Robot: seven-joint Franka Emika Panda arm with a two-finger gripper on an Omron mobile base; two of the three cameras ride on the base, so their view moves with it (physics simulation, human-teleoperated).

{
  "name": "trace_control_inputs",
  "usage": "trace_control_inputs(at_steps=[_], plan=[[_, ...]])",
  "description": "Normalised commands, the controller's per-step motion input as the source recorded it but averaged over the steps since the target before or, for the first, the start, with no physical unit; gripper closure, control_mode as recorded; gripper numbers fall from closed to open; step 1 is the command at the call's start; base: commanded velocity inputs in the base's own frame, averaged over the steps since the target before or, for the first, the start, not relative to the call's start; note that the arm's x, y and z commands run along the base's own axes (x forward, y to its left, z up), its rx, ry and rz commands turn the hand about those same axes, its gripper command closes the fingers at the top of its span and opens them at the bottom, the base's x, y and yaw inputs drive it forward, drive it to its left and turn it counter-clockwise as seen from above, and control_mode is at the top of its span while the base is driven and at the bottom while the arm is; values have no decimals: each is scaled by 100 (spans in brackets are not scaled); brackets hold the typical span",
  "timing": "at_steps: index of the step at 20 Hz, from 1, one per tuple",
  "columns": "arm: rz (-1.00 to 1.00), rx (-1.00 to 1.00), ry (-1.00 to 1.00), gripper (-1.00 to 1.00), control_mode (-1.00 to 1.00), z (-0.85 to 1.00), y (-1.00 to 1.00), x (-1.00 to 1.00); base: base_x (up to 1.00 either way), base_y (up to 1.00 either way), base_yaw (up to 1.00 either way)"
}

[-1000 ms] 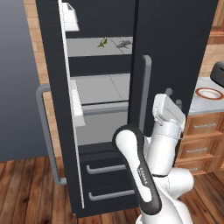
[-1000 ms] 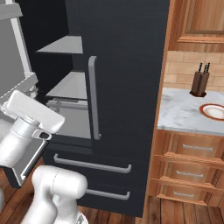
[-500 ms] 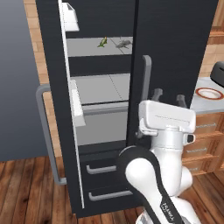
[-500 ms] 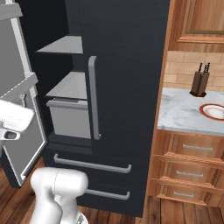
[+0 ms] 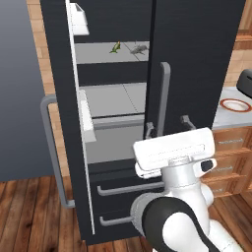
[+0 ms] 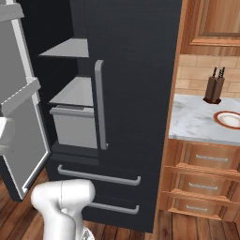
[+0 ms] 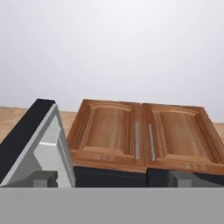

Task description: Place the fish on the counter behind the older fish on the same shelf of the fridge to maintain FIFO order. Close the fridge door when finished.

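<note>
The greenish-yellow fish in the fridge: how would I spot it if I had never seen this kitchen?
Find the tall black fridge with its left door open. On its upper pale grey shelf lie two tiny fish. The greenish-yellow fish is the left one; the grey fish lies to its right.

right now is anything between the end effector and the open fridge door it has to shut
Nothing visible. The open end effector hangs in front of the closed right door. The open left door swings out to its left, with only free space before the fridge between them.
</note>
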Motion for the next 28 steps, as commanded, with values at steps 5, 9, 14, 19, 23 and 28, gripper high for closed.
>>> trace_control_inputs(at_steps=[5,9,14,19,23,28], plan=[[-11,-37,21,-100,-100,-21,98,7,0,0,0],[-2,-16,14,-100,-100,-13,99,30,0,0,0],[0,-38,21,-100,-100,-64,100,37,0,0,0],[0,-46,17,-100,-100,-73,100,34,0,0,0],[0,-48,7,-100,-100,-66,100,23,0,0,0],[0,-50,1,-100,-100,-58,100,12,0,0,0]])
